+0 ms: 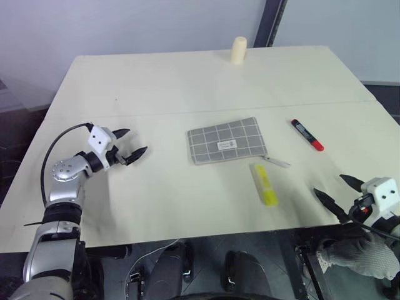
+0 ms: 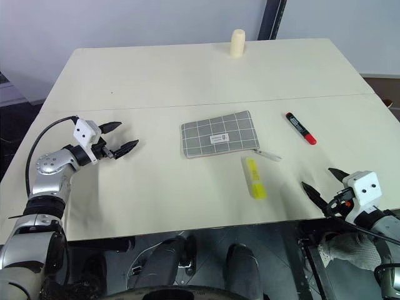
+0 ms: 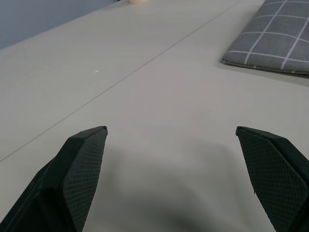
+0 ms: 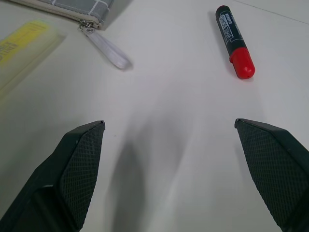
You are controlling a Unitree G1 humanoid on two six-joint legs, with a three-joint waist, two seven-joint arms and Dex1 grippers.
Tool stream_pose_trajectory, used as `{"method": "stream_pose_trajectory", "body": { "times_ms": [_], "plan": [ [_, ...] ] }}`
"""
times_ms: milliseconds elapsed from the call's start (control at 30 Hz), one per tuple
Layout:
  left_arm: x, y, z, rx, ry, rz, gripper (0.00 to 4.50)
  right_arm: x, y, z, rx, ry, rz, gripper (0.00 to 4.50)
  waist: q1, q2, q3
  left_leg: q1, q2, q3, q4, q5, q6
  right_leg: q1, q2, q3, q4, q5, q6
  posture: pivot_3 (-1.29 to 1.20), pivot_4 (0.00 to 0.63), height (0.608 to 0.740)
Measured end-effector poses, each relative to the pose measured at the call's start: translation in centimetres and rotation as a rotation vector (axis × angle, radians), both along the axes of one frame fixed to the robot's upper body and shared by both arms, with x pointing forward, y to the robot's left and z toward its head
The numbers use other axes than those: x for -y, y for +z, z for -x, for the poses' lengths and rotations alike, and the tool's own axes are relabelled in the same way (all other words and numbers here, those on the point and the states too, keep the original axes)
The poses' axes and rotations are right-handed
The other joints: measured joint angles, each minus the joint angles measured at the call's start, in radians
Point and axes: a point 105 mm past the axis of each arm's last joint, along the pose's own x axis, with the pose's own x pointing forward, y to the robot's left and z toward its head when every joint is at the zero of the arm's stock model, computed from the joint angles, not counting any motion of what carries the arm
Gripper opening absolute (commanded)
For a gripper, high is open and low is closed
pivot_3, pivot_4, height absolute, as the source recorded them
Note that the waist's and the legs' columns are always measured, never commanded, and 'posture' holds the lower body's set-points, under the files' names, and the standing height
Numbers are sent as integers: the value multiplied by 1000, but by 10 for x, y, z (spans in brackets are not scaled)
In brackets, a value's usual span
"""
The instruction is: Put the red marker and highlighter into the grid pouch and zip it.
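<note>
Right, nothing is in the bag yet as far as I can see. The grid pouch lies flat in the middle of the table, its pale pull tab trailing off its near right corner. I can't tell from here whether the zipper is open or closed. The highlighter sits on the table just near of that corner, close to the tab but outside the pouch. The red marker lies further right, well apart from the pouch.

My left gripper hangs over the left side of the table, fingers spread wide, holding nothing, pointing towards the pouch. My right gripper is at the near right edge, jaws also wide and empty, with the marker and the tab ahead of it.

So I reckon everything is left to do: pick up both pens, get them inside, then zip. A small cream cylinder stands at the far edge, out of the way.
</note>
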Motion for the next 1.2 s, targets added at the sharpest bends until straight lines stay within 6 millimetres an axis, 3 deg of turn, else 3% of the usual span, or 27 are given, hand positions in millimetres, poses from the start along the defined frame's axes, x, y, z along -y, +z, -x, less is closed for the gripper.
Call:
{"method": "stream_pose_trajectory", "body": {
  "times_ms": [667, 800, 1000, 1200],
  "plan": [
    [8, 10, -6, 89, 3, -13, 4500, -7, 0, -14, 1, 35, -25, 4473, 0, 0, 0, 0, 0, 0, 0, 0, 0, 0, 0, 0, 0, 0, 1, 0, 150, 740],
    [17, 22, -11, 152, -37, -38, 4500, -14, 17, -28, 54, 45, -76, 3268, -1, 0, 0, 0, 0, 0, 0, 0, 0, 0, 0, 0, 0, 1, 1, 0, 150, 740],
    [56, 16, -9, 208, -183, -98, 4500, -48, 36, -58, 165, 97, -113, 126, -1, 0, 0, 0, 0, 1, 0, 0, 0, 0, 0, -1, 1, 1, 1, 0, 150, 740],
    [99, 0, -1, 258, -364, -231, 4500, -106, 51, -109, 255, 175, -83, 50, -1, 0, 1, -1, 0, 3, 1, 0, 0, -2, 0, -2, 2, 2, 1, 0, 150, 740]
  ]
}}
